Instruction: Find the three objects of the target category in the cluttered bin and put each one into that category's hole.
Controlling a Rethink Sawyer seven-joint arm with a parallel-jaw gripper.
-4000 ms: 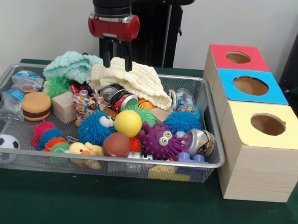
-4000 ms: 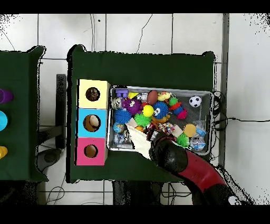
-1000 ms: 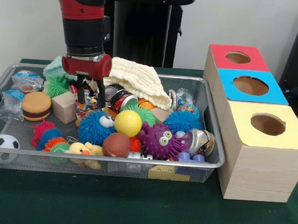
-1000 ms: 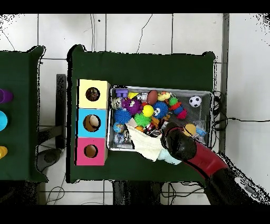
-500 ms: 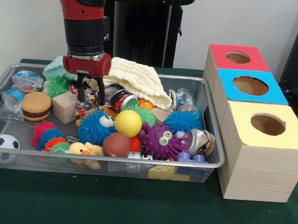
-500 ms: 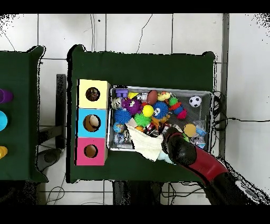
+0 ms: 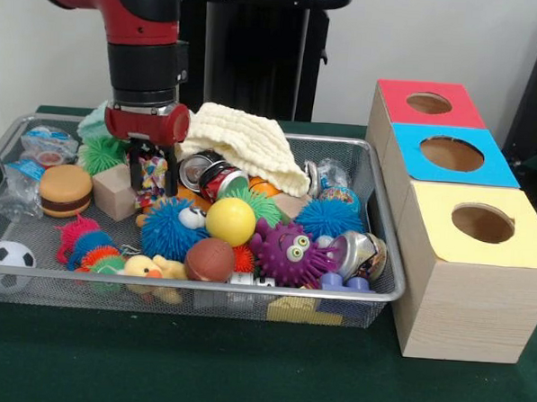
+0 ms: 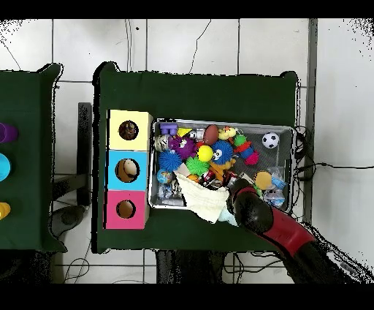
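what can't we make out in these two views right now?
- Front view: whether the pincer is gripping the multicolored item between its tips; clutter blurs the contact.
- Overhead view: pincer hidden under the arm.
- Front view: what lies beneath the cream cloth in the cluttered bin.
- Front view: box insides hidden by their walls.

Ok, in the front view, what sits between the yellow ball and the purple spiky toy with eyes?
Nothing separate: the yellow ball and purple spiky toy sit almost touching in the wire bin, with only green spiky toy tips behind the gap.
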